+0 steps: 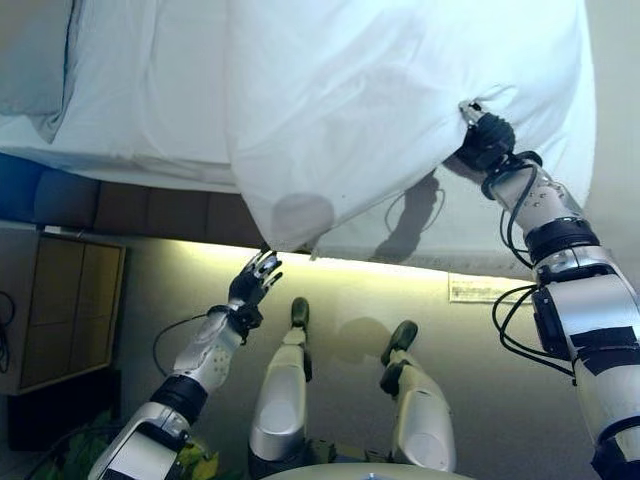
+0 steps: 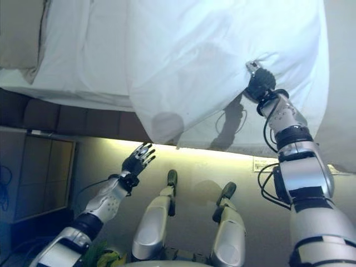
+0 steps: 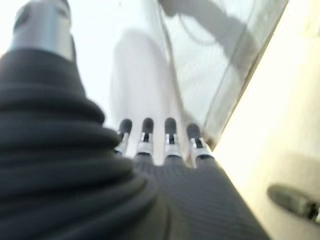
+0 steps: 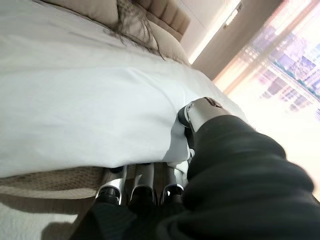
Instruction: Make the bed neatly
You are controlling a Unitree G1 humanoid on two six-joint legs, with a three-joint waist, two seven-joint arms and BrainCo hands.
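A white duvet (image 1: 400, 90) lies bunched across the bed, and one corner (image 1: 285, 225) of it hangs down past the mattress edge. My right hand (image 1: 487, 140) reaches up from the right and is shut on a fold of the duvet. In the right wrist view the thumb (image 4: 200, 112) presses the cloth against the curled fingers. My left hand (image 1: 252, 285) is open with its fingers spread, just below the hanging corner and clear of it. The left wrist view shows straight fingers (image 3: 145, 140) pointing at the white cloth.
A white sheet (image 1: 150, 90) covers the mattress at left, with a grey pillow (image 1: 35, 60) at the far upper left. Below it runs the dark bed base (image 1: 120, 205). A wooden cabinet (image 1: 60, 310) stands by the bed at left. A padded headboard (image 4: 165, 15) shows beyond.
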